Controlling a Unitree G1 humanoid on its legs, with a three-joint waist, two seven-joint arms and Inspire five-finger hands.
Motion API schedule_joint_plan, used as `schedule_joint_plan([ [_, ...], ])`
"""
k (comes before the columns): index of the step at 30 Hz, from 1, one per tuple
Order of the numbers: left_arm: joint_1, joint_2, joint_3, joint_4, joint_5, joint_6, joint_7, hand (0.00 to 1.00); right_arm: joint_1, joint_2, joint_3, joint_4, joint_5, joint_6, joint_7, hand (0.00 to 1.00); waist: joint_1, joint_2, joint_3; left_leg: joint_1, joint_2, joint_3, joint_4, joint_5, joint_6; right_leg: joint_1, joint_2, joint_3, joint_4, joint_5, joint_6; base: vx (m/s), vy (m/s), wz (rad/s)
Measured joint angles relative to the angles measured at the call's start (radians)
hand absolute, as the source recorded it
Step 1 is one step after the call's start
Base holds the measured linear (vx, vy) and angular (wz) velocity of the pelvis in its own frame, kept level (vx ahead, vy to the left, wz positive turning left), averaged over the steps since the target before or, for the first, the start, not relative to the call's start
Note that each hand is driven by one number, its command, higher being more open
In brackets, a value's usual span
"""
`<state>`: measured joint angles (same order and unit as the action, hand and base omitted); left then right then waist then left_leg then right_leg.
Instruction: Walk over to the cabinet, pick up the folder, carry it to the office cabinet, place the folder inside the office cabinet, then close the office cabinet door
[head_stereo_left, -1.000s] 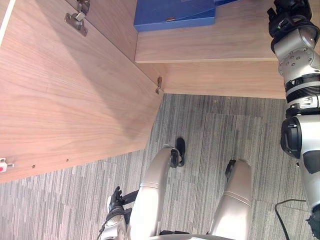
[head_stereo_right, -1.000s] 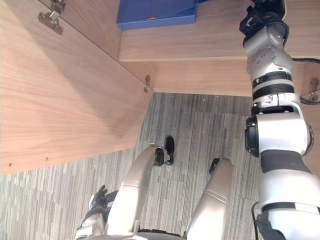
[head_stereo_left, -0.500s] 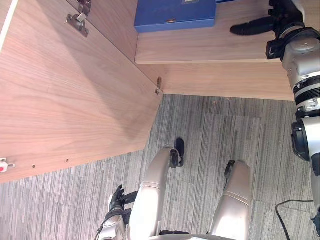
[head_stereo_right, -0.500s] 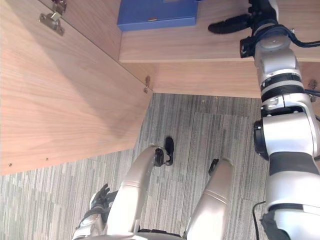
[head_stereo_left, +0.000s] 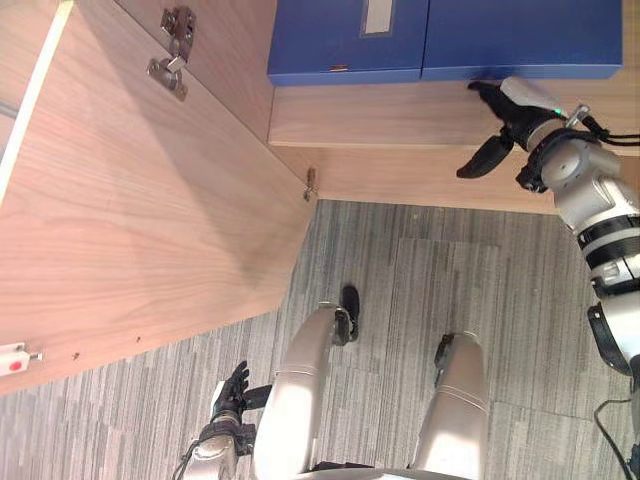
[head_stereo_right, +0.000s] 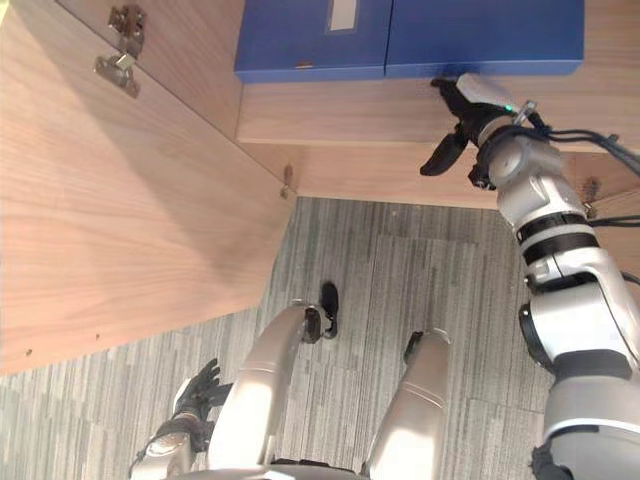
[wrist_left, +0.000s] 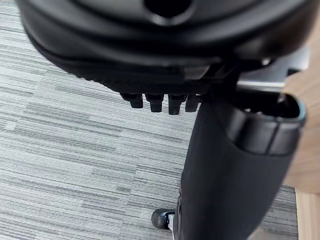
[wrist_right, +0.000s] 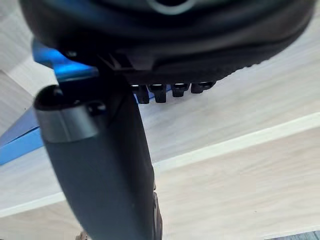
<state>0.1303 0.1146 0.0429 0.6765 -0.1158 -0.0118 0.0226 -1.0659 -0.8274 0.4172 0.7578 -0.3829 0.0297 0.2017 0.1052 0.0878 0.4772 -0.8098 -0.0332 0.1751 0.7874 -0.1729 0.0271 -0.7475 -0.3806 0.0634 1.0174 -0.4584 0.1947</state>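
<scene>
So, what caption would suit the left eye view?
Open right hand by two blue folders on the cabinet shelf, door open.

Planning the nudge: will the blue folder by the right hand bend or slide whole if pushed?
The blue folder looks boxy with square edges, so probably stiff. It seems to lie flat on the smooth wooden shelf, so it should slide, not tip. The open right hand sits at its front edge.

We read this as office. Grey striped carpet tiles (head_stereo_left: 470, 290) on floor. Wood-veneer cabinet (head_stereo_left: 420, 172), door (head_stereo_left: 130, 220) swung open, metal hinge (head_stereo_left: 172, 45) where door meets cabinet side. On cabinet shelf (head_stereo_left: 380, 115), labelled blue folder (head_stereo_left: 345, 40) beside second blue folder (head_stereo_left: 520, 35).
</scene>
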Motion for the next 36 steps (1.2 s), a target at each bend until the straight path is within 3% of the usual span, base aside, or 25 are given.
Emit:
schedule_joint_plan([
  [9, 0.063, 0.031, -0.050, -0.067, -0.002, 0.003, -0.030, 1.00, 0.080, 0.009, 0.016, 0.011, -0.009, -0.013, 0.035, 1.00, 0.001, -0.012, -0.011, 0.133, -0.008, 0.041, -0.139, 0.019, 0.024, 0.127, 0.000, 0.001, -0.186, 0.078, 0.019, 0.08, 0.058, -0.15],
  [14, 0.090, 0.048, -0.076, -0.103, 0.000, 0.025, -0.030, 1.00, 0.123, 0.046, 0.018, 0.023, -0.007, -0.012, 0.038, 1.00, -0.002, -0.020, -0.028, 0.226, -0.012, 0.057, -0.274, 0.070, 0.011, 0.212, 0.009, -0.021, -0.327, 0.141, 0.015, 0.12, 0.046, -0.14],
  [19, 0.100, 0.043, -0.060, -0.134, -0.001, 0.021, -0.032, 1.00, 0.141, 0.119, 0.065, 0.087, -0.002, -0.009, 0.071, 1.00, 0.001, -0.024, -0.040, 0.330, 0.052, 0.053, -0.380, 0.107, -0.012, 0.351, 0.089, -0.065, -0.534, 0.250, -0.011, 0.13, 0.001, -0.30],
  [22, 0.095, 0.036, -0.033, -0.113, 0.006, 0.020, -0.032, 1.00, 0.185, 0.171, 0.068, 0.125, -0.004, 0.006, 0.078, 1.00, 0.001, -0.046, -0.059, 0.364, 0.072, 0.010, -0.379, 0.101, -0.037, 0.408, 0.123, -0.071, -0.594, 0.281, -0.028, 0.09, -0.042, -0.19],
  [24, 0.071, 0.034, -0.013, -0.052, 0.014, 0.022, -0.030, 1.00, 0.301, 0.220, -0.014, 0.151, -0.006, 0.033, 0.085, 1.00, 0.002, -0.058, -0.088, 0.404, 0.079, -0.018, -0.383, 0.096, -0.052, 0.460, 0.136, -0.093, -0.625, 0.296, -0.045, 0.08, -0.044, 0.04],
  [26, 0.058, 0.034, 0.014, 0.014, 0.054, 0.036, -0.026, 1.00, 0.488, 0.312, -0.142, 0.156, -0.005, 0.038, 0.077, 1.00, 0.001, -0.086, -0.170, 0.436, 0.087, -0.020, -0.400, 0.087, -0.065, 0.501, 0.152, -0.101, -0.689, 0.326, -0.047, 0.08, -0.007, -0.24],
  [29, 0.054, 0.035, 0.020, 0.079, 0.088, 0.046, -0.014, 1.00, 0.641, 0.385, -0.223, 0.162, 0.001, 0.038, 0.050, 1.00, -0.006, -0.092, -0.230, 0.489, 0.096, -0.022, -0.424, 0.080, -0.072, 0.553, 0.176, -0.077, -0.783, 0.399, -0.053, 0.05, 0.052, -0.68],
  [31, 0.029, 0.047, 0.021, 0.167, 0.108, 0.047, 0.005, 1.00, 0.780, 0.466, -0.371, 0.187, 0.053, 0.038, 0.001, 1.00, -0.029, -0.104, -0.275, 0.558, 0.091, -0.007, -0.479, 0.081, -0.069, 0.590, 0.185, -0.031, -0.854, 0.457, -0.059, -0.05, 0.083, -0.77],
  [36, -0.054, 0.044, 0.058, 0.286, 0.152, 0.045, 0.062, 1.00, 0.991, 0.637, -0.674, 0.237, 0.207, 0.048, -0.111, 1.00, -0.075, -0.163, -0.331, 0.694, 0.062, 0.047, -0.600, 0.081, -0.071, 0.609, 0.198, 0.083, -0.901, 0.485, -0.082, -0.13, 0.044, -0.96],
])
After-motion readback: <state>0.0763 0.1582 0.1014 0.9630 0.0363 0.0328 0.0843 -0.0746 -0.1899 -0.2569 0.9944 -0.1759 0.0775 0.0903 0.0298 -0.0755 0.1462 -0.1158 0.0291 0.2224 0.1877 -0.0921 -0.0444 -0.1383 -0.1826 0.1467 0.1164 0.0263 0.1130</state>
